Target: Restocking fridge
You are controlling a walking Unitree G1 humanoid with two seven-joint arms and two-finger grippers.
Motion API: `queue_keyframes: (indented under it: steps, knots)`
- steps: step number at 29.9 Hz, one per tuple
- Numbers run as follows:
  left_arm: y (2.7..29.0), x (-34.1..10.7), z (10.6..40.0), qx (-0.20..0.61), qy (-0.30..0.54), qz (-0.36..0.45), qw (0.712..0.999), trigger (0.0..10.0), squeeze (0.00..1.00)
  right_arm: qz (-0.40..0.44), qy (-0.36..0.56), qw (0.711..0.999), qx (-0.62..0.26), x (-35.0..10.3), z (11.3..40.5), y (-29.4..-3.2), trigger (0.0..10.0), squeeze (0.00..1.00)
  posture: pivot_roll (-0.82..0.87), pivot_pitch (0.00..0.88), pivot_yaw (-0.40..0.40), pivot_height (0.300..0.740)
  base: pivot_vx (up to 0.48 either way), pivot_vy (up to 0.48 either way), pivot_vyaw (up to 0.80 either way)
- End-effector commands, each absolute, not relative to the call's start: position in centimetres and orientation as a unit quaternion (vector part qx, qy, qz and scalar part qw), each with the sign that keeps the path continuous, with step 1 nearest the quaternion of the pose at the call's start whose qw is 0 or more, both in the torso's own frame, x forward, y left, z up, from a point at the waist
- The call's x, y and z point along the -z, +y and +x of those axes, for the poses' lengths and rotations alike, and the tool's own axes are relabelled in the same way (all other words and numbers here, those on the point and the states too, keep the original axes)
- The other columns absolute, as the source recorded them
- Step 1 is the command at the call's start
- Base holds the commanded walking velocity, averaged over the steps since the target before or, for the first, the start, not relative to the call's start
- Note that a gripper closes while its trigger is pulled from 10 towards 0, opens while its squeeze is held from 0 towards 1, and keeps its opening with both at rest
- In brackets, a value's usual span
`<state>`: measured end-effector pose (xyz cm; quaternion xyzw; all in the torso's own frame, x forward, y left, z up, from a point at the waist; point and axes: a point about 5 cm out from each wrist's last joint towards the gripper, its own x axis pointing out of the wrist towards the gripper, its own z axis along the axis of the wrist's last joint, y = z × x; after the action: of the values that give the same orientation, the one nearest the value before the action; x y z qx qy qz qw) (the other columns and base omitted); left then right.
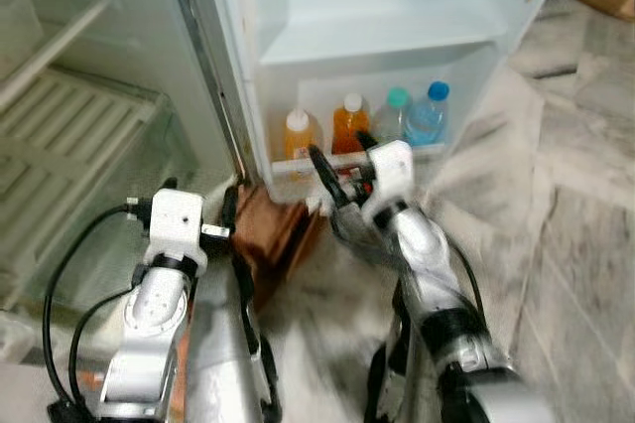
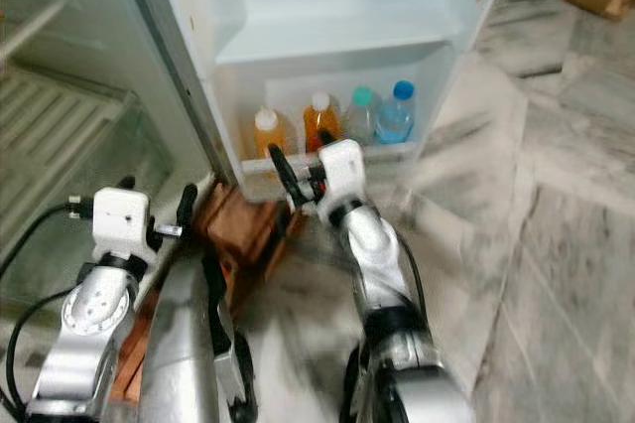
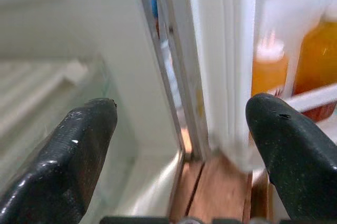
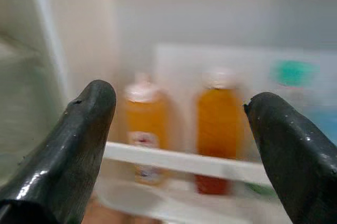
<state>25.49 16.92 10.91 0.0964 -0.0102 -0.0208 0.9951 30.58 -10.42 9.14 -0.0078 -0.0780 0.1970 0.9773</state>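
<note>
I stand before the open fridge, its door [image 1: 397,6] swung wide in front of me. The lowest door shelf [image 1: 357,160] holds four bottles in a row behind a white rail: two orange juice bottles [image 1: 298,133] with white caps on my left side of the row, then a clear bottle with a teal cap [image 1: 394,113], then a bottle with a blue cap [image 1: 429,115]. The rail keeps them upright when the door swings, which is likely why they stand packed side by side.

My right gripper [image 1: 342,170] is raised just in front of that rail, its fingers spread wide with nothing between them. I judge it is lined up on the juice bottles, either to straighten them or because one has been set there. My left gripper [image 3: 181,129] hangs lower, near the hinge edge of the door, fingers also spread and empty. Below and between my arms sits a brown wooden crate [image 1: 273,234] on the marble floor [image 1: 585,244].

From my head I see the whole row and the fridge's ribbed plastic shelves [image 1: 69,135] to my left. My right wrist view shows the two juice bottles framed squarely between my fingertips [image 4: 84,124], though blurred. My left wrist view shows the door seam close up, with the crate's planks underneath.
</note>
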Motion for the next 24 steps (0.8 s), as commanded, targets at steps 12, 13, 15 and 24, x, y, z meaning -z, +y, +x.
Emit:
queue_keyframes:
  steps: [12,13,15,24]
  knots:
    - [17.6,-8.0,24.5,0.009,0.019,0.081,0.996,10.0,0.0,-0.05,-0.079,0.992,-0.082,-9.6,29.1,-15.0,10.0,0.0,0.09,0.0,0.021,0.539,0.0,0.0,0.0]
    - [17.7,-7.8,24.5,0.008,0.02,0.082,0.996,10.0,0.0,-0.049,-0.079,0.992,-0.08,-9.7,29.2,-15.0,10.0,0.0,0.09,0.0,0.021,0.544,0.0,0.0,0.0]
    - [17.9,-7.6,24.5,0.003,0.022,0.085,0.996,10.0,0.0,-0.042,-0.076,0.993,-0.078,-9.8,29.3,-15.0,10.0,0.0,0.09,0.0,0.017,0.554,0.0,0.0,0.0]
    - [17.5,-7.9,26.1,0.0,0.006,0.087,0.996,10.0,0.0,-0.03,-0.056,0.994,-0.084,-9.5,29.9,-14.5,10.0,0.0,0.11,0.0,0.006,0.609,0.0,0.0,0.0]
